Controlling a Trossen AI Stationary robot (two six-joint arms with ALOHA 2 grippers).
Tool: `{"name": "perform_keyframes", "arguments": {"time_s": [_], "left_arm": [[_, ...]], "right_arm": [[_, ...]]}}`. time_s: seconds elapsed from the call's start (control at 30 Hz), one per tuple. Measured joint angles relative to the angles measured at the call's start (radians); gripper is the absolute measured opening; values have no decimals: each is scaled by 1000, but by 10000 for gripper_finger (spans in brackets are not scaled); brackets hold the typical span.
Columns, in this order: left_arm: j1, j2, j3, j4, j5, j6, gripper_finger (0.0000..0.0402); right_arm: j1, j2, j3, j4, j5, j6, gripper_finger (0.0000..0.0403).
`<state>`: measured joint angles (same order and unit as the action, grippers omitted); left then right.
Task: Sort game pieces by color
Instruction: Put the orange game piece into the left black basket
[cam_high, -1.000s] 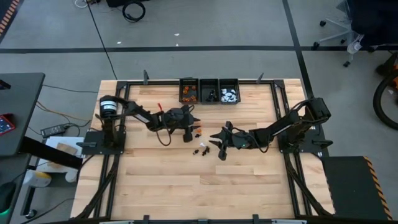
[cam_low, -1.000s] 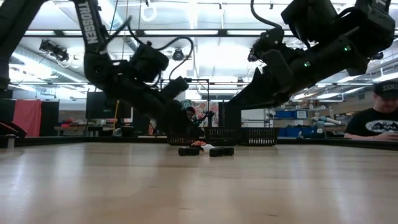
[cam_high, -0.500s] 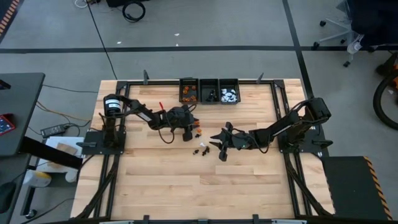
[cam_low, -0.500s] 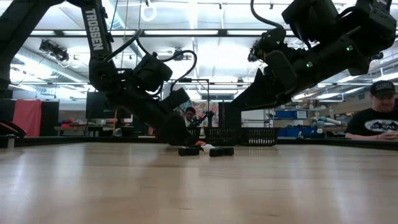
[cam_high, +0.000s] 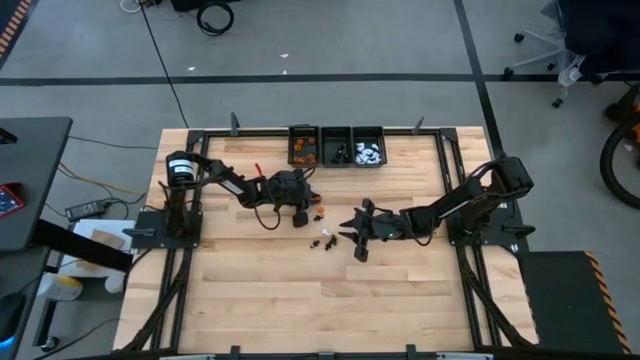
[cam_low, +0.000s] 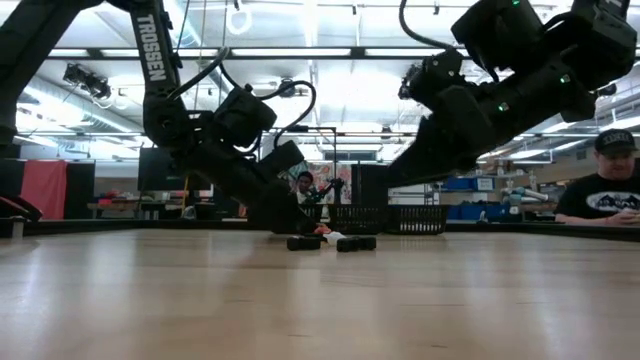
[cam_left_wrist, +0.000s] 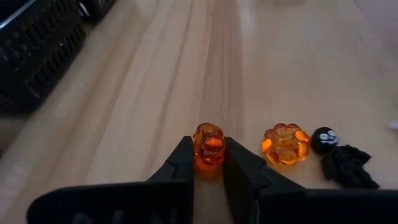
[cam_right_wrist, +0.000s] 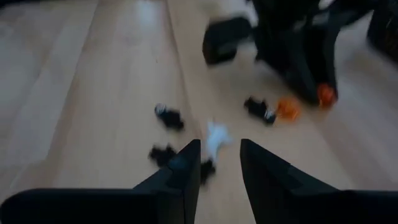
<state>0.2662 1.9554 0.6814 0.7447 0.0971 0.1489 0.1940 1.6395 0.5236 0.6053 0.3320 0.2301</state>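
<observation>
Tiny game pieces lie loose on the wood at mid-table (cam_high: 323, 240): a white one (cam_right_wrist: 216, 134), several black ones (cam_right_wrist: 169, 116) and an orange one (cam_left_wrist: 285, 144) next to a black piece (cam_left_wrist: 323, 138). My left gripper (cam_left_wrist: 209, 163) is down at the table, left of this cluster, shut on another orange piece (cam_left_wrist: 208, 144). My right gripper (cam_right_wrist: 217, 158) hovers open just right of the cluster (cam_high: 348, 237), its fingers pointing at the white piece. The left gripper (cam_right_wrist: 298, 56) also shows in the right wrist view. My left gripper pinches the small orange pumpkin-shaped piece (cam_left_wrist: 208, 149) between its two fingertips, one finger on each side. The fingers slant down toward the table (cam_low: 305, 228). Whether the piece still rests on the wood I cannot tell.
Three small black bins stand side by side at the table's far edge: one with orange pieces (cam_high: 304, 148), a middle one (cam_high: 337, 149), one with white pieces (cam_high: 369, 150). A black frame rims the table (cam_high: 440, 150). A person sits beyond the table (cam_low: 612, 195).
My left arm's wrist has come down a little, bringing its fingertips to the orange piece. My right gripper has shifted slightly toward the table's near edge, still open over the loose pieces.
</observation>
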Motion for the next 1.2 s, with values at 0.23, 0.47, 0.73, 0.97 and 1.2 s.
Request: {"name": "perform_keyframes", "arguments": {"time_s": [0.23,0.47,0.73,0.97,1.2], "left_arm": [[-1,-33,-3,-8,6,-13,46],[32,-178,-2,-54,5,-34,45],[191,-320,38,-216,-82,-34,45],[317,-237,290,-601,-85,-11,45],[370,-167,461,-825,-66,21,49]], "right_arm": [[-9,-25,0,-200,-6,122,118],[-58,-22,0,-247,-1,210,118],[-79,-22,0,-169,-12,193,119],[-81,-22,0,-128,-31,181,119],[-80,-22,0,-127,-38,184,119]]}}
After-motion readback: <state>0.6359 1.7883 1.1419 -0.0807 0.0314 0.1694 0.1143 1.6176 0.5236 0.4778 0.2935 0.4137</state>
